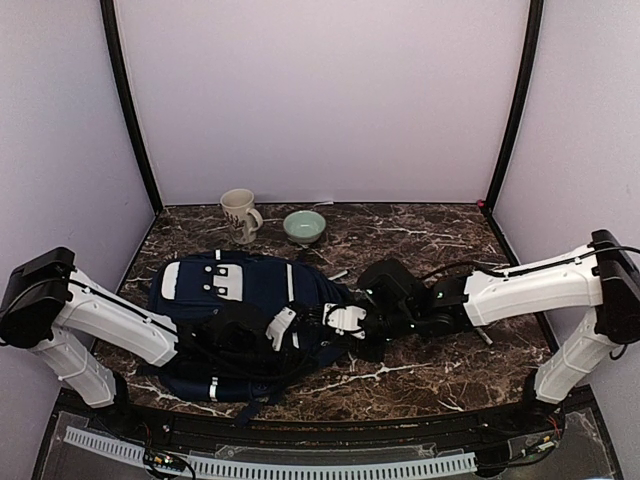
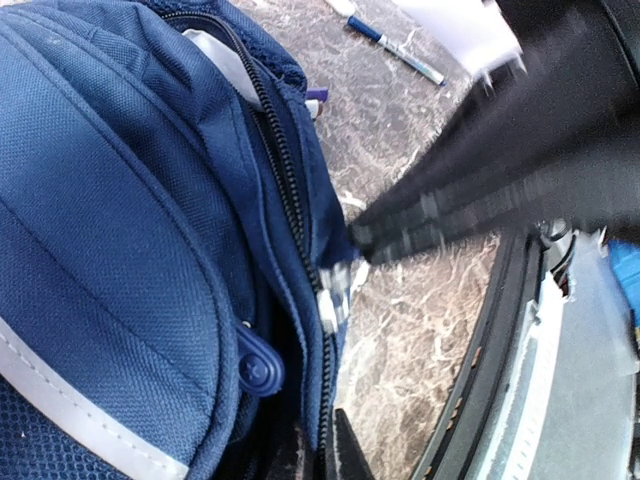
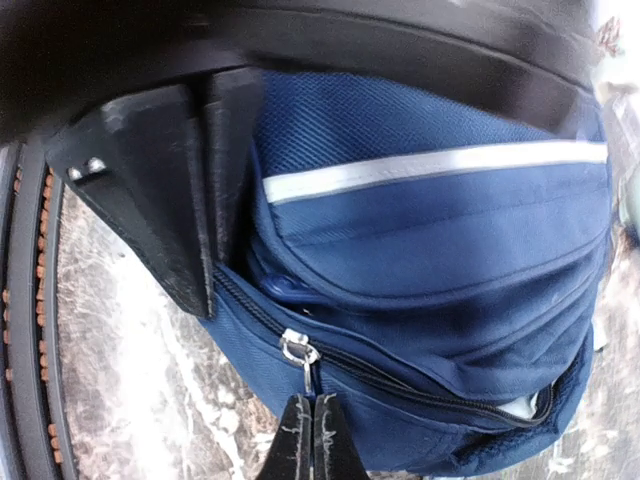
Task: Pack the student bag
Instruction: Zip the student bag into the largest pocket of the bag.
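Note:
The student bag (image 1: pixel 245 290) lies flat on the marble table, navy with white patches and a white stripe (image 3: pixel 430 163). My right gripper (image 3: pixel 312 440) is shut on the silver zipper pull (image 3: pixel 303 358) of the main compartment, at the bag's right end (image 1: pixel 322 318). Beside it, my left gripper (image 2: pixel 322 442) is shut on the bag's fabric edge along the zipper track (image 2: pixel 290 200); its black fingers (image 3: pixel 190 200) show pressed together in the right wrist view. The zipper is partly undone, and something white (image 2: pixel 222 58) shows inside the opening.
A cream mug (image 1: pixel 238 213) and a pale green bowl (image 1: pixel 304 226) stand behind the bag. A blue-and-white pen (image 2: pixel 395 40) lies on the table past the bag's end. The table's black front rim (image 2: pixel 490 370) runs close to both grippers.

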